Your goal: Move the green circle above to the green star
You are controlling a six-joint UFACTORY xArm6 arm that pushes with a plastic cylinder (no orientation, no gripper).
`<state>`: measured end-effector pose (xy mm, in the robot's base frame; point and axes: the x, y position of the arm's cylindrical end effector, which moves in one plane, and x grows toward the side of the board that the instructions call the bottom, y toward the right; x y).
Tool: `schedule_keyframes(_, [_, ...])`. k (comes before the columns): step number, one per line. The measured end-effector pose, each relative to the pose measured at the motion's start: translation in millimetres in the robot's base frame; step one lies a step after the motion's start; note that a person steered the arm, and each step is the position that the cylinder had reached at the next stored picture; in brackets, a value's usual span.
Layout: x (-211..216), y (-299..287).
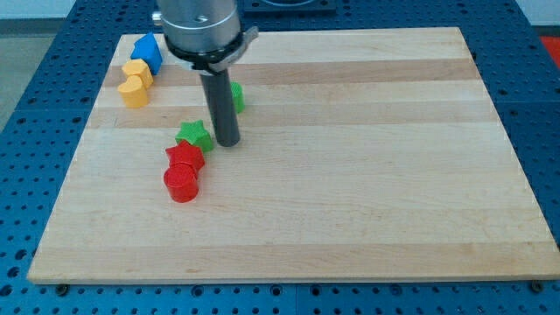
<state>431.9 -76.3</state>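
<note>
Although mostly hidden behind the dark rod, the green circle block (237, 95) sat toward the view's top right of the green star block (194, 135), apart from it. My tip (227, 143) rested just beside the star on the view's right, below the circle. The end effector was a plain rod with nothing to open or close. I judged the push only partly made; the next move called for getting to the circle's right and nudging it leftward until it stood directly above the star. Touching the star below were a red star block (185, 157) and a red cylinder block (181, 184); yellow blocks (135, 83) and a blue block (147, 51) lay at the wooden worktop's (367, 175) top left. No writing was readable.
</note>
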Motion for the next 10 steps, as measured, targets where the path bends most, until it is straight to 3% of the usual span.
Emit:
schedule_keyframes(1, [-13, 52])
schedule_keyframes(2, [-64, 92])
schedule_keyframes(3, [-117, 85])
schedule_keyframes(4, [-130, 59])
schedule_keyframes(10, [-61, -36])
